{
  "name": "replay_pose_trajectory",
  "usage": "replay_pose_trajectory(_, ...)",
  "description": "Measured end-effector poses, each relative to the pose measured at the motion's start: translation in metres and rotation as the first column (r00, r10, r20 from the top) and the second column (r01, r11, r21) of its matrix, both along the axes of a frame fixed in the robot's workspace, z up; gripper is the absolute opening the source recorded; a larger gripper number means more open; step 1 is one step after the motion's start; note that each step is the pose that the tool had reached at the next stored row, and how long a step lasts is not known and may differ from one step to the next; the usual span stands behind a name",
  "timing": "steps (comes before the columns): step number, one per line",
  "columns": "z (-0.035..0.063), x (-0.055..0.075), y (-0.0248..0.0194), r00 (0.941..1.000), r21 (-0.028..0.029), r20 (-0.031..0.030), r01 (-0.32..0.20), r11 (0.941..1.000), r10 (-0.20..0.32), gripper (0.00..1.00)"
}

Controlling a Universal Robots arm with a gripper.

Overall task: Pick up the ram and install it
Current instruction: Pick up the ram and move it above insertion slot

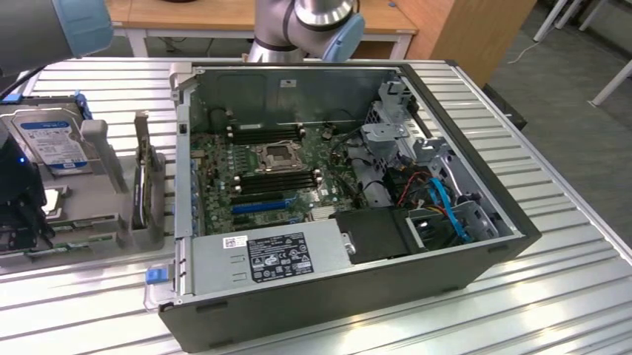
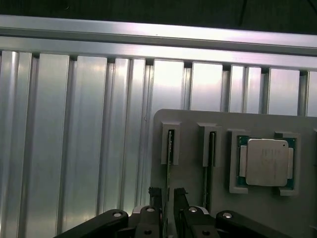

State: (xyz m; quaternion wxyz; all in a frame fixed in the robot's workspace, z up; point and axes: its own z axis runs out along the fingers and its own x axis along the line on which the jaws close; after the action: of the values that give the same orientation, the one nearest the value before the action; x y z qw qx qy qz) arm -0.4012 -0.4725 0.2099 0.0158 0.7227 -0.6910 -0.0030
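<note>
**Wrist view.** I am holding my gripper (image 2: 167, 197) low over a grey holding plate (image 2: 190, 118), with its two dark fingertips (image 2: 156, 194) standing apart. The ram (image 2: 169, 173) is standing on edge in a slotted grey holder on that plate. It is showing as a thin green line that runs straight into the gap between the fingertips. I cannot tell whether either pad is touching it. A second stick (image 2: 211, 171) is standing parallel in the neighbouring holder. Beyond it a square processor (image 2: 266, 162) with a dull silver lid is sitting in its own recess. The plate looks matte and moulded. The worktop (image 2: 74, 139) around it is ribbed bright aluminium, and its long grooves are catching the light.

Judgement: the pick-up step is in hand, and I am straddling the ram but not gripping it. A sound grip is calling for the pads to meet the board's flat faces squarely, clear of the holder's posts.

**Exterior view.** My arm (image 1: 306, 22) is reaching toward the exterior view's left. There a blue-labelled hard drive (image 1: 49, 140) is standing upright in the same grey fixture. The computer case (image 1: 345, 307), of dark sheet metal, is lying open on the worktop and exposing the green motherboard (image 1: 212, 159). Long black memory slots (image 1: 281, 181) are flanking the processor socket (image 1: 274, 154). They look empty. Installation is not yet begun.
</note>
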Motion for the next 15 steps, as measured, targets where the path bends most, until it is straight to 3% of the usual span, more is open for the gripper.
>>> replay_pose_trajectory(8,-0.0142,0.0,0.0,1.0,0.0001,0.0001,0.0,1.0,0.0,0.24)
replay_pose_trajectory(15,-0.0167,0.0,0.0,1.0,-0.0001,-0.0001,0.0,1.0,0.0,0.24)
